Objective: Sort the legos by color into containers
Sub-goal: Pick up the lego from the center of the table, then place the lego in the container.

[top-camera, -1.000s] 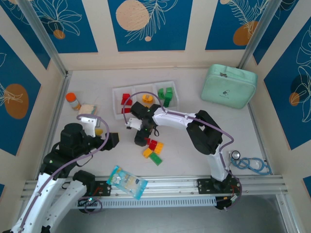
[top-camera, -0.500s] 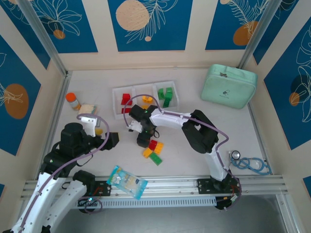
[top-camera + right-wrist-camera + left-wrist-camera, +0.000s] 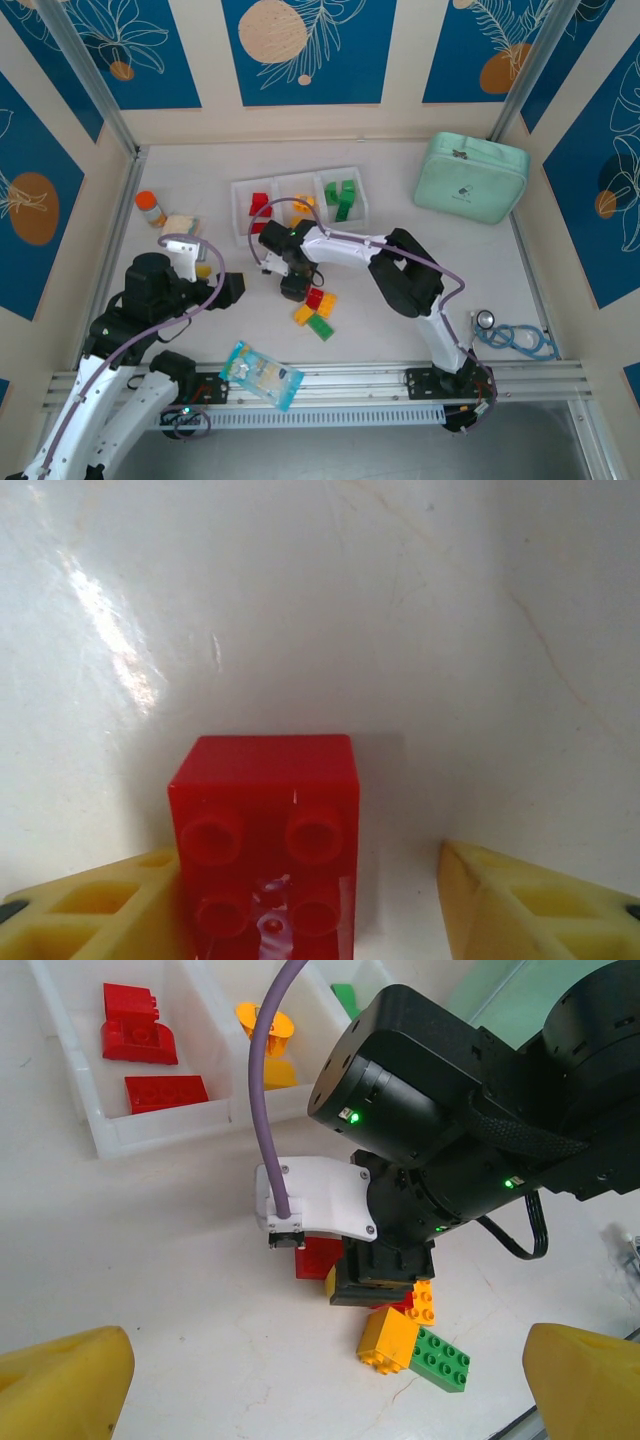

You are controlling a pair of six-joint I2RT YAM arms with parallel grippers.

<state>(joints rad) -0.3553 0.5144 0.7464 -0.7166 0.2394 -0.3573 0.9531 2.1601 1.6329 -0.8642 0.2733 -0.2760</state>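
the right gripper (image 3: 315, 910) is being held low over the table (image 3: 380, 335), just in front of the containers (image 3: 160, 1130), with its jaws parted around a red lego (image 3: 265, 830). the brick is being touched by one finger (image 3: 90, 905), the other standing apart, so nothing is being clamped. an orange-yellow lego (image 3: 392, 1338) and a green lego (image 3: 438, 1358) are being left just beside it. the left gripper (image 3: 325, 1385) is being held wide open and empty.
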